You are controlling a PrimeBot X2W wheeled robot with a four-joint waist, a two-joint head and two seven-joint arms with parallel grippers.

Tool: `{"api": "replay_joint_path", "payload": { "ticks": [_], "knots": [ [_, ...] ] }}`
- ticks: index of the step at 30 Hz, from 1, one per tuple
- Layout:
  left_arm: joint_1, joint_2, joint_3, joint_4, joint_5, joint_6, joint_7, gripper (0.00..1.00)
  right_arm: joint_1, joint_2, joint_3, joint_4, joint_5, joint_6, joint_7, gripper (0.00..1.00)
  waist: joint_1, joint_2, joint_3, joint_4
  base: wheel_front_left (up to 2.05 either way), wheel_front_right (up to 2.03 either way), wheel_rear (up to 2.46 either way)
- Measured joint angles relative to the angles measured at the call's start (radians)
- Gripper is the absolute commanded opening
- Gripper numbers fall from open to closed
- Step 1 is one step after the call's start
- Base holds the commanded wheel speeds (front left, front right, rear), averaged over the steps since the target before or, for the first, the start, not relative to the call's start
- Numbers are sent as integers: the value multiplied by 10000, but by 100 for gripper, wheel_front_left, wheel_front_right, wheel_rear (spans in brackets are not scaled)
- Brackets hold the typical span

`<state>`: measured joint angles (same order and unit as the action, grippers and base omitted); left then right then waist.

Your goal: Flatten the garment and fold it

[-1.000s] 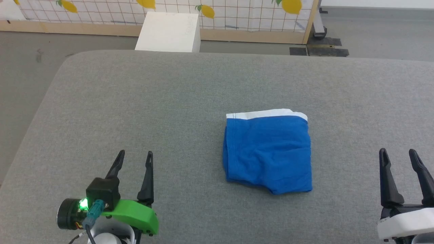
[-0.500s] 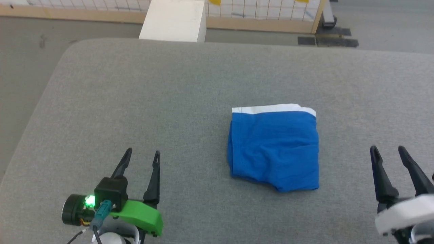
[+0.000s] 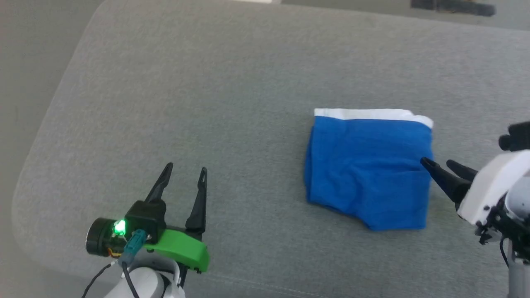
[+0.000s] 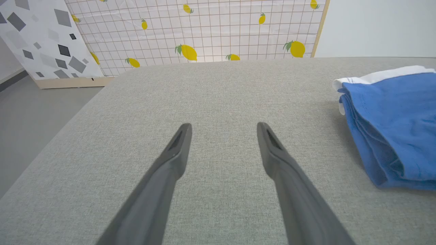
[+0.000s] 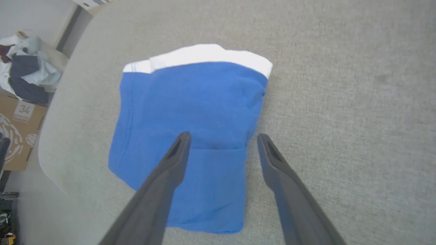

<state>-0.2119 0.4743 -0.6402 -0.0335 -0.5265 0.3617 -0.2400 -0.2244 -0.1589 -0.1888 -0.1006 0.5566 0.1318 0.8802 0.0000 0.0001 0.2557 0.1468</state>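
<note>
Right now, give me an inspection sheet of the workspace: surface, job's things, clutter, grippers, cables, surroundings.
Surface: grey fabric tabletop, rounded corners.
Job's things: blue shorts, lying flat in a folded block, white waistband on the far edge.
Clutter: nothing seen.
Grippers: left gripper open over bare tabletop, apart from the shorts; right gripper open, fingertips at the shorts' right edge, contact unclear.
Cables: black cable with teal connector at the left wrist.
Surroundings: lemon-print panel, cardboard box, pile of clothes past the table.
</note>
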Motion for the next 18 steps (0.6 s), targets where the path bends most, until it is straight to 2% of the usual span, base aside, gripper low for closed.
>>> {"api": "replay_joint_path", "payload": {
  "ticks": [6, 10, 14, 15, 16, 17, 18],
  "knots": [
    [-312, -174, -44, 161, 73, -105, -31, 100, -806, 596, -560, 1172, -849, 0, 1469, 100, 0, 0, 454, 542, 0, 0, 0],
    [-468, -332, -58, 259, 81, -192, -86, 100, -1006, 757, -690, 1630, -1843, 2, 1593, 100, 0, 0, 738, 872, 0, 0, 0],
    [-481, -412, -82, 364, 105, -232, -94, 100, -1185, 782, -663, 1766, -2197, 2, 1384, 100, 0, 0, 961, 1140, 0, 0, 0],
    [-481, -422, -79, 385, 107, -236, -94, 100, -1192, 782, -612, 1772, -2259, 2, 1319, 73, 0, 0, 997, 1184, 0, 0, 0],
    [-481, -428, -77, 414, 107, -249, -94, 100, -1192, 765, -539, 1779, -2313, 2, 1244, 30, 0, 0, 1033, 1227, 0, 0, 0],
    [-481, -435, -67, 449, 109, -261, -96, 100, -1194, 736, -462, 1785, -2324, 2, 1126, 0, 0, 0, 1058, 1259, 0, 0, 0],
    [-480, -441, -54, 491, 109, -263, -96, 100, -1199, 709, -410, 1812, -2324, 2, 984, 0, 0, 0, 1057, 1266, 0, 0, 0]
  ]
}}
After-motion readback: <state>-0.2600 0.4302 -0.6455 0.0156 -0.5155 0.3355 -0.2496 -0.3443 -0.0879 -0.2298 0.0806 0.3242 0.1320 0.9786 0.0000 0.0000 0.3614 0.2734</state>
